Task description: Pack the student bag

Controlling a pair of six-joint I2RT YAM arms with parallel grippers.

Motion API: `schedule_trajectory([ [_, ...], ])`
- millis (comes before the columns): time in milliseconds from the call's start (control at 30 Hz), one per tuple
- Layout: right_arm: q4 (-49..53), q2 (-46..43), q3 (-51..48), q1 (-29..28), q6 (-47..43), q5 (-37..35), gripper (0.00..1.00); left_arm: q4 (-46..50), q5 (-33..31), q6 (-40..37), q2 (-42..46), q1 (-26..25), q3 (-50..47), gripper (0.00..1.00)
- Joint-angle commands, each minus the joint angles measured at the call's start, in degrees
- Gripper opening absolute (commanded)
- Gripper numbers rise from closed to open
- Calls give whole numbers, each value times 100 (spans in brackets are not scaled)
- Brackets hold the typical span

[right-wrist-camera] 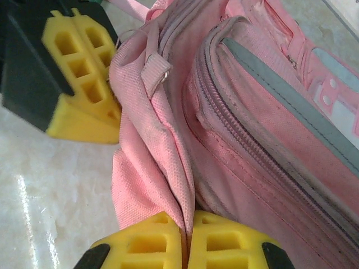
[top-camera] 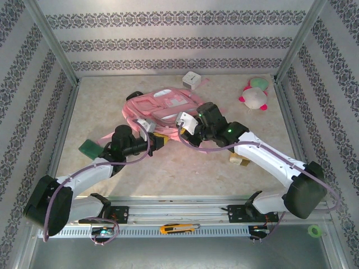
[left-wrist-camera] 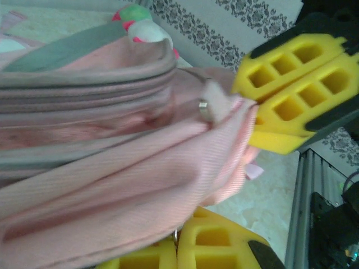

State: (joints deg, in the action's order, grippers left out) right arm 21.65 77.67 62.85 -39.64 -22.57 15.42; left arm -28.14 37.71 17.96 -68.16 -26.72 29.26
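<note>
Both hands pinch the student bag (top-camera: 162, 106) at its near edge. Left hand (left-wrist-camera: 178, 246) clamped on a pink fabric fold, right hand (right-wrist-camera: 188, 244) clamped on the same flap, just beside it. Bag lies just beyond both hands on the tabletop (top-camera: 185, 174). Likely spreading the opening: pull apart evenly, low, no jerks, or fabric may slip. Arms angle inward, wrists high.

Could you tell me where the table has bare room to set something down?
Bare tabletop: the far-left patch between the left wall and the student bag; the near strip between the left arm and right arm, before the rail; the patch between the plush toy and right arm. Crowded: mid-table, where the left claw and right claw pinch the bag.
</note>
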Motion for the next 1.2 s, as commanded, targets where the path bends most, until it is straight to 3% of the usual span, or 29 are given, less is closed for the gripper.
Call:
schedule_trajectory([
  [0,-1020,143,-60,-88,165,-48,0,15,926,-331,97,-426,593,3],
  [133,-1027,77,-73,-18,11,167,0,496,844,-568,130,-483,679,13],
  [233,-783,-99,-89,130,-389,466,0,1253,508,-1082,441,-483,746,37],
  [267,-635,-175,-85,220,-573,705,0,1624,306,-1340,593,-475,793,46],
  [400,-321,-525,-247,586,-1325,1514,0,2835,-862,-2368,1157,-475,1020,66],
  [467,-135,-682,-312,780,-1803,1834,0,2746,-1539,-2819,1422,-478,900,80],
  [533,92,-769,-307,931,-2231,2097,0,2311,-1946,-3229,1616,-478,621,86],
  [767,399,-731,-278,1280,-2735,2887,0,1605,-1620,-4507,1398,-478,122,84],
  [967,431,-563,-255,1262,-2698,3136,0,1548,-1972,-4869,702,-484,416,81],
  [1167,545,-455,-187,1259,-2656,3220,0,1003,-1690,-4994,354,-483,541,74],
])
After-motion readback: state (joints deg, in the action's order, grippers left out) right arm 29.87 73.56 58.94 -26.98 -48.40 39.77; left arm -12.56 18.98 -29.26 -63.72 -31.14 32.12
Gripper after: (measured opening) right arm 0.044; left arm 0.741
